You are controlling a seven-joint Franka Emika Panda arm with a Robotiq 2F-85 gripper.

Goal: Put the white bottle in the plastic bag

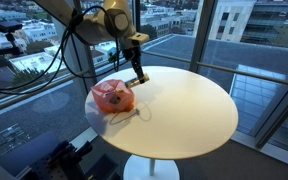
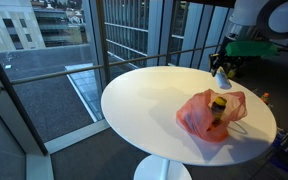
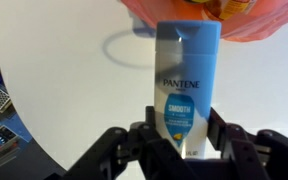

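Outside bag, white bottle in gripper

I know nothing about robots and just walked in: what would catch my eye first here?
The orange-red plastic bag lies on the round white table, a yellow-capped bottle showing inside it. In the wrist view the gripper clamps a white Pantene bottle just short of the bag. Beyond the glass walls stand city buildings.

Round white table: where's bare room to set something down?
Bare: the round white tabletop from the orange plastic bag across to the opposite rim. Crowded: beside the bag, where the claw grips the white Pantene bottle.
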